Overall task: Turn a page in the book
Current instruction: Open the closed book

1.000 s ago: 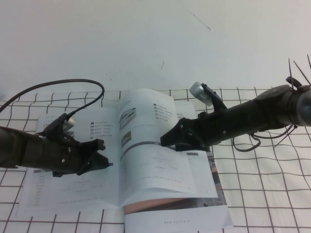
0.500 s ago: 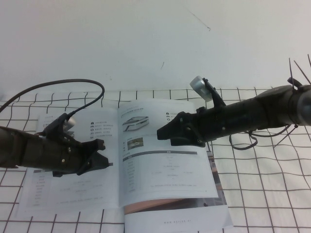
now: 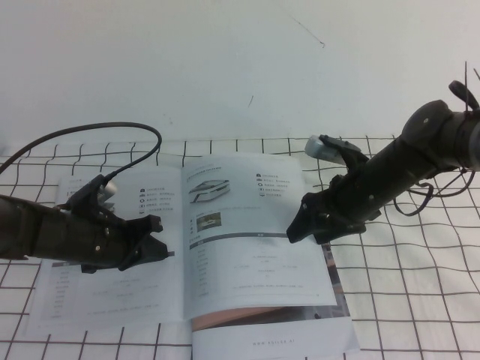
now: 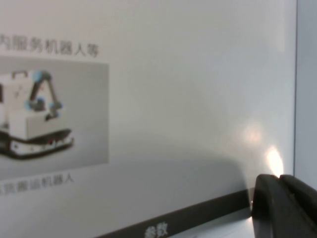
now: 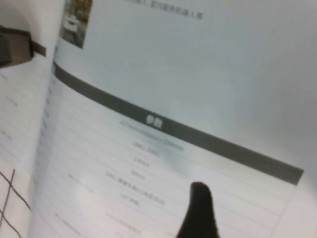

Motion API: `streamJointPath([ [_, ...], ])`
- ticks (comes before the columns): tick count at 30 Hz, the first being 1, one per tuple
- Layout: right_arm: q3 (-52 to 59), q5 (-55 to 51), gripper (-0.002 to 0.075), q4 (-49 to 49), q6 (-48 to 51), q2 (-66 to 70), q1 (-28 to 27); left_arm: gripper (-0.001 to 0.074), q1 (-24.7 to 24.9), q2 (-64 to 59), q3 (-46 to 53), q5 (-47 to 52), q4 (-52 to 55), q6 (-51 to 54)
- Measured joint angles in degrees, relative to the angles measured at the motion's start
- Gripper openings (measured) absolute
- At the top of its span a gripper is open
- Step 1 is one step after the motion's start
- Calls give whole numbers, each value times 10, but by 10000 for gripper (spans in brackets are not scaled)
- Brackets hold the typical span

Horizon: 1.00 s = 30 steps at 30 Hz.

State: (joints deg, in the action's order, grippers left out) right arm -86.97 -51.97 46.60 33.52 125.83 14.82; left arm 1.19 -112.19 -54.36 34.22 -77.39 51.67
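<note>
1. The book (image 3: 187, 247) lies open on the counter (image 3: 405, 300), spine running away from me.
2. My left claw (image 3: 154, 241) rests on its left leaf; aperture I cannot tell.
3. My right claw (image 3: 300, 225), spread wide and empty, hovers at the page (image 3: 251, 240)'s outer edge, nearest it.

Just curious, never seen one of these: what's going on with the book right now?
Left tool shut, on left half of book. Right tool open, over right edge of page, holding nothing. Page lies flat. Nothing in the way.
</note>
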Motion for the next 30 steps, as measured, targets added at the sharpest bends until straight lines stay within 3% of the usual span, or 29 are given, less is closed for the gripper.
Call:
streamJointPath([
  [15, -10, -8, 520, 27, 14, 14, 24, -3, 0, 0, 0, 0, 0, 0],
  [30, -10, -7, 520, 213, 102, 19, 29, -3, 0, 0, 0, 1, 0, -1],
])
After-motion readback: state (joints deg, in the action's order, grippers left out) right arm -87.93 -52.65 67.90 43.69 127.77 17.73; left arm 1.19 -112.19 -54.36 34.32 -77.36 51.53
